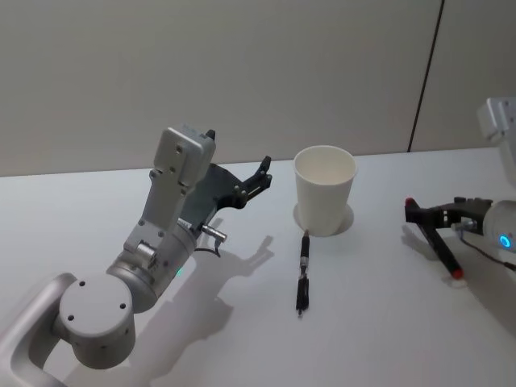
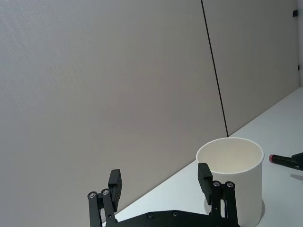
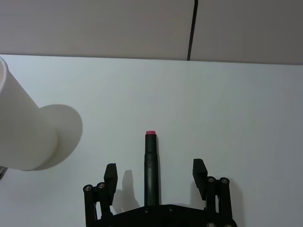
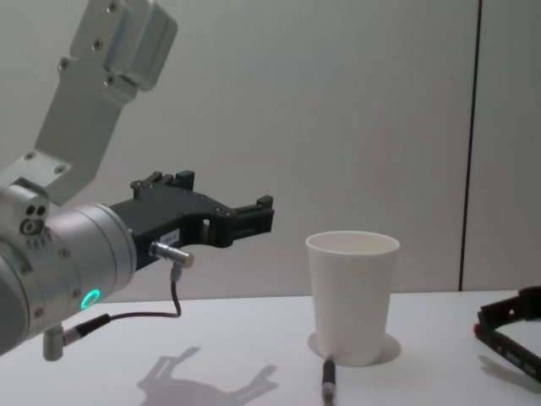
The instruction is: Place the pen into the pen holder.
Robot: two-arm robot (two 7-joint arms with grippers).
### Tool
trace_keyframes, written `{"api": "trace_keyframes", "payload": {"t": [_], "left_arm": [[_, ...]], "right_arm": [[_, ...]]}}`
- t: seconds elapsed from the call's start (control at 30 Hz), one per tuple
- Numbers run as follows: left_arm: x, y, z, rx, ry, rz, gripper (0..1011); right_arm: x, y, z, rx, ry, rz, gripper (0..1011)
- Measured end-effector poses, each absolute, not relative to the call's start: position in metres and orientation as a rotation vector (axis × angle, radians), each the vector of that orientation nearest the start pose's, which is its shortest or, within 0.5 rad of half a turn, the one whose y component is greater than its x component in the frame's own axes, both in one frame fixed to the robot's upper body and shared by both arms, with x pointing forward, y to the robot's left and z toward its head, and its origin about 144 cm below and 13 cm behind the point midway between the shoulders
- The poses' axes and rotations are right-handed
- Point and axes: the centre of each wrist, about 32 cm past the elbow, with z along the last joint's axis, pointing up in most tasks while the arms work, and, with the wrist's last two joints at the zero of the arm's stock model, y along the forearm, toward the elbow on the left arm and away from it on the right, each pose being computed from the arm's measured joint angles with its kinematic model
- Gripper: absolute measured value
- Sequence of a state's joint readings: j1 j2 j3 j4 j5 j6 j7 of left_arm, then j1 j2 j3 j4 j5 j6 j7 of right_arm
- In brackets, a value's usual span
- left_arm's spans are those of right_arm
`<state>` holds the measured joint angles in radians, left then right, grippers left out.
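Note:
The pen (image 1: 302, 275) is slim and black with silver bands; it lies flat on the white table just in front of the pen holder, and its end shows in the chest view (image 4: 327, 385). The pen holder (image 1: 324, 190) is a plain white paper cup standing upright and empty (image 4: 352, 296) (image 2: 234, 182) (image 3: 19, 127). My left gripper (image 1: 260, 176) hangs open above the table, left of the cup, at about rim height (image 4: 254, 216) (image 2: 159, 177). My right gripper (image 1: 427, 219) rests low at the right, open, pointing toward the back wall.
A black rod with a red tip (image 3: 150, 156) juts forward between the right gripper's spread fingers, untouched by them; its tip also appears in the left wrist view (image 2: 279, 159). A grey wall with a dark seam (image 1: 427, 72) rises behind the table's far edge.

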<state>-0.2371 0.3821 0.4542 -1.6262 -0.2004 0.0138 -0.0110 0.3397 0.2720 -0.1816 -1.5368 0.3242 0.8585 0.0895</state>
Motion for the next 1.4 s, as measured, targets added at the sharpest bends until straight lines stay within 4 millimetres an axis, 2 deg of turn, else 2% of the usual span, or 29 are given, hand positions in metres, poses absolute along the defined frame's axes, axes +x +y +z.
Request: {"api": "trace_keyframes", "payload": {"t": [0.63, 1.4], "left_arm": [[0.492, 0.198, 1.204, 0.061, -0.268, 1.124, 1001], [0.492, 0.198, 1.204, 0.061, -0.268, 1.124, 1001]], "right_arm": [[0.546, -0.248, 1.242, -0.519, 0.521, -1.242, 1001], [0.547, -0.245, 1.231, -0.537, 0.505, -1.235, 1001]]}}
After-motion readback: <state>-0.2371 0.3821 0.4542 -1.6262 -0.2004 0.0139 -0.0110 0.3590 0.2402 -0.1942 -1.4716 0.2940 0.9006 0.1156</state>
